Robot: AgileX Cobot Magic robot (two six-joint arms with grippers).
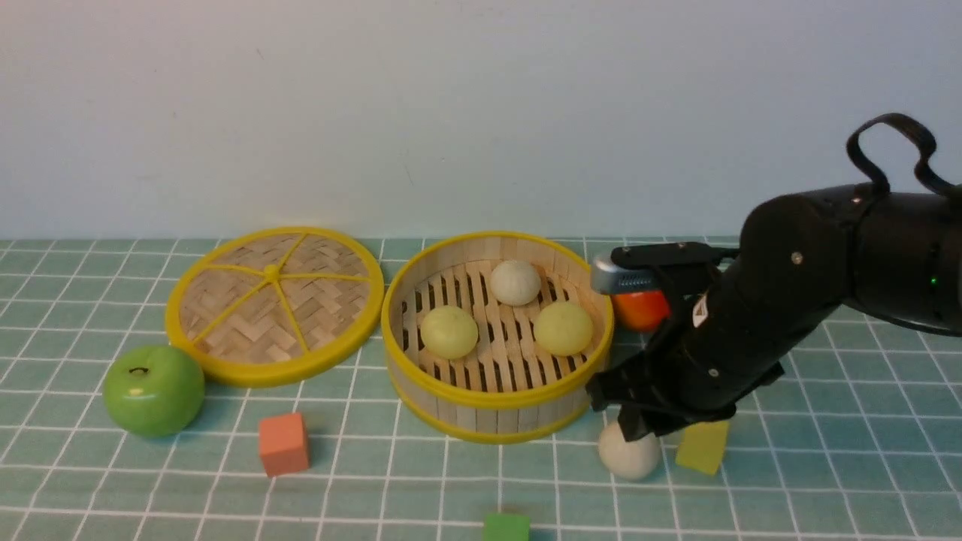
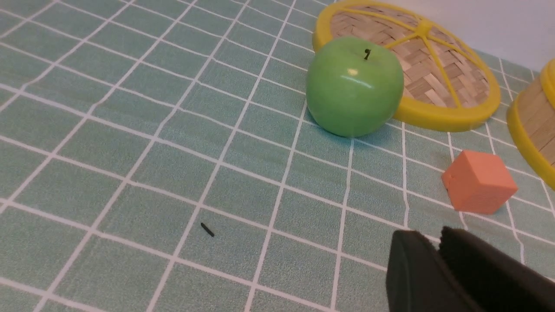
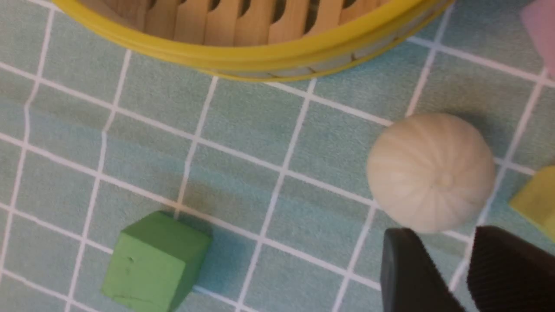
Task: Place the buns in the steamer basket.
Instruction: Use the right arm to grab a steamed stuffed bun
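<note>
We see the steamer basket [image 1: 496, 398] standing about midway across the tabletop [image 1: 376, 481], nearer its far edge. It holds three buns: an off-white bun [image 1: 515, 282] at the back and two yellow-green buns [image 1: 449, 331] [image 1: 563, 327] side by side in front of it. The fourth bun [image 1: 630, 458], off-white and ribbed, lies on the tabletop just outside the basket's near right wall, close to a yellow block [image 1: 703, 447].

The right gripper [image 1: 639, 424] hangs right over this bun. In the right wrist view its fingers stand apart with a clear gap and the bun sits just past their tips, so it grips nothing.

The left gripper [image 2: 438, 236] shows only in its own wrist view. Its fingers lie close together with barely a slit between them, and nothing is between them. It hovers over bare tabletop near an orange cube [image 1: 283, 443].

Toward the left edge we find a green apple [image 1: 153, 389] touching the flat woven lid [image 1: 274, 304]. A red-orange fruit [image 1: 640, 309] sits behind the right arm, and a green cube [image 1: 506, 527] lies nearest us.
</note>
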